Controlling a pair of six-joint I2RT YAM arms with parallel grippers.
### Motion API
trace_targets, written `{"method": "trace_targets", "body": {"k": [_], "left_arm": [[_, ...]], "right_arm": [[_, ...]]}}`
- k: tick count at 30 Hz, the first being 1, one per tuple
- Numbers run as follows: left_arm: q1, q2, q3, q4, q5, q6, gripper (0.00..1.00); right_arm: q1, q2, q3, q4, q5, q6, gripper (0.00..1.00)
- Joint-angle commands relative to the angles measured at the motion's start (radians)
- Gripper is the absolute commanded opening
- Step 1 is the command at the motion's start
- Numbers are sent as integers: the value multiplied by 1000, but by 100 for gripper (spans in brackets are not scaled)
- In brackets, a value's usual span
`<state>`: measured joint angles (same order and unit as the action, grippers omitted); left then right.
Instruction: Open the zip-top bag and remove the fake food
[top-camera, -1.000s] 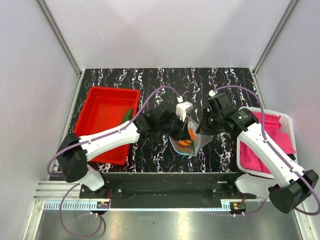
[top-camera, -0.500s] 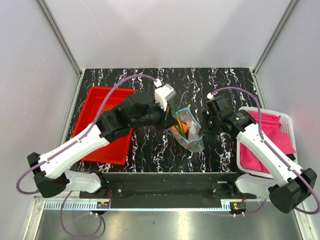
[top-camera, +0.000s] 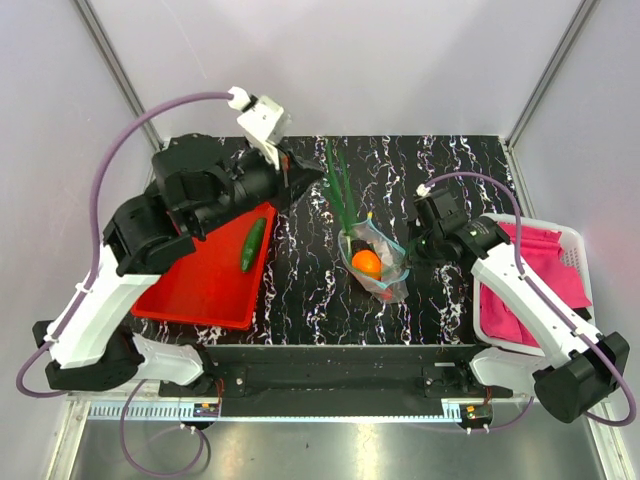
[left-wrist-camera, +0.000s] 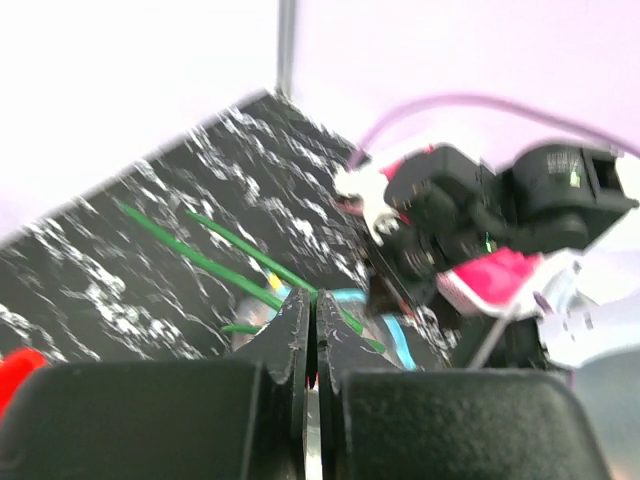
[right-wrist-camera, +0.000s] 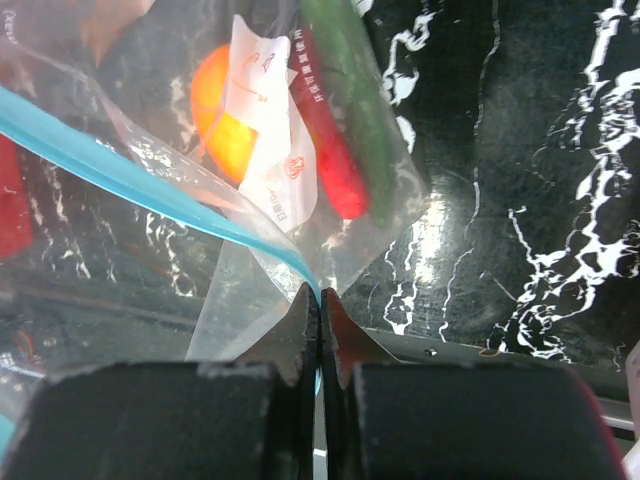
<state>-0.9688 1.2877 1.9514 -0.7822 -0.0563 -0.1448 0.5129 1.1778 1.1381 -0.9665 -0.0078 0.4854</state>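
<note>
Lying visible: one bag (top-camera: 393, 286), one orange (top-camera: 367, 263), one cucumber (top-camera: 252, 244).

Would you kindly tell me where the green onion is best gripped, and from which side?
Probably the green leaves of the green onion, which stick out of the bag toward the far edge, free of plastic. Come from above on the left, jaws across the leaves; the right end effector pinches the bag's right rim.
</note>
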Motion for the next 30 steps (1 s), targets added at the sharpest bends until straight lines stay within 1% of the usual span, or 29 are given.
{"method": "trace_targets", "body": {"k": [1,2,6,10,11,12,13,14,16,17,18,19,20,22,23,24,25,26,27,30], "left_arm": [[10,47,133,-17,-144,92,0],[13,56,168,-17,-210,100,0],[41,55,221,38,-358,132,0],[50,29,190,87,-454,209,0],[68,21,140,95,-491,209,0],[83,-7,106,115,-499,203,0],[105,-22,65,127,-499,182,0],[152,-42,-31,147,-490,171,0],[205,-97,-129,205,-478,156,0],[263,-106,-184,208,-478,148,0],[293,-114,-203,207,-475,148,0],[324,-134,-229,210,-471,114,0],[388,-143,-300,224,-462,110,0],[474,-186,-377,261,-418,42,0],[566,-198,-461,274,-339,10,0],[609,-214,-503,315,-297,-45,0],[669,-234,-588,339,-245,-61,0],[689,-234,-623,354,-246,-77,0],[712,-228,-643,333,-258,-138,0],[771,-189,-686,246,-341,-228,0]], "right_arm": [[-22,0,22,-1,52,-7,0],[-25,0,23,-5,55,-7,0],[-36,-1,41,-17,58,-4,0],[-36,-4,58,-26,54,-5,0],[-36,-4,63,-26,54,-8,0],[-37,-4,68,-31,51,-11,0],[-37,-6,77,-35,49,-21,0],[-37,-9,83,-37,48,-27,0],[-36,-13,98,-44,52,-37,0],[-37,-17,103,-50,52,-36,0],[-37,-17,112,-51,45,-37,0],[-37,-18,114,-52,39,-36,0],[-37,-17,115,-51,32,-34,0],[-37,-12,117,-51,22,-34,0],[-37,-10,117,-52,20,-36,0],[-37,-9,117,-51,17,-39,0],[-37,-10,117,-49,17,-38,0],[-37,-9,115,-48,17,-39,0],[-37,-7,117,-51,17,-39,0],[-37,0,118,-44,11,-34,0]]}}
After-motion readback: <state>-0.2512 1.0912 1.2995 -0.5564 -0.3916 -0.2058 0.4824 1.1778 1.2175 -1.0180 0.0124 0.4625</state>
